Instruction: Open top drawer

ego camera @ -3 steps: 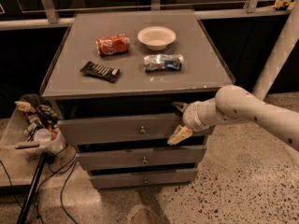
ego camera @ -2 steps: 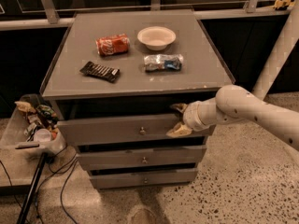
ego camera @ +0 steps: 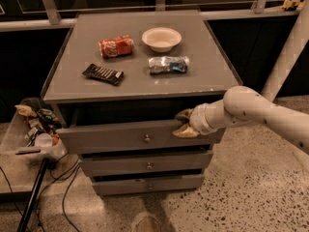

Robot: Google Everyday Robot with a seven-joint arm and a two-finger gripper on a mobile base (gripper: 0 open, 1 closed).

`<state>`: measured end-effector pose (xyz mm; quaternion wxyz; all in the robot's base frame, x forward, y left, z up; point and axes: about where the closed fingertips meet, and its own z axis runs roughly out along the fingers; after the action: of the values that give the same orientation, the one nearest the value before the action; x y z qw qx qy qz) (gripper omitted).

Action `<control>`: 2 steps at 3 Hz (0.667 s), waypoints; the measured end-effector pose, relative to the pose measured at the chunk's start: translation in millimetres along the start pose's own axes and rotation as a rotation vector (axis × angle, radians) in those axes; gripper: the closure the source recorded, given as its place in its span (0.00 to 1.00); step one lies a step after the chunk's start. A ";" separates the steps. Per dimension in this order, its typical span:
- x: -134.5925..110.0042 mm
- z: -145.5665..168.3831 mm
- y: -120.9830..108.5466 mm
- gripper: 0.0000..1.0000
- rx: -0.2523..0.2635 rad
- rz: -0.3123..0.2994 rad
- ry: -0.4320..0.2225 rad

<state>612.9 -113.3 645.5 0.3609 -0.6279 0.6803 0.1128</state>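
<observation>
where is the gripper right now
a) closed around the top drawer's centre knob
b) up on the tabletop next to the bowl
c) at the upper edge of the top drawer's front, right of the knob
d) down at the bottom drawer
c: the gripper is at the upper edge of the top drawer front, to the right of its knob, which stands untouched. The drawer front stands a little out from the cabinet.

The end effector sits right of centre at the upper edge of the top drawer, and its arm bars the right middle of the frame. The dark gap above the drawer front is free toward the left. At lower left, a cluttered bin and a stand crowd the approach. The floor at lower right is open.
</observation>
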 end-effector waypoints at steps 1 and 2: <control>-1.4 -2.0 -0.7 1.00 0.000 0.000 0.000; 1.9 -6.9 7.4 1.00 0.000 0.001 -0.007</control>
<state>603.7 -117.6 647.0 0.3633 -0.6272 0.6793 0.1153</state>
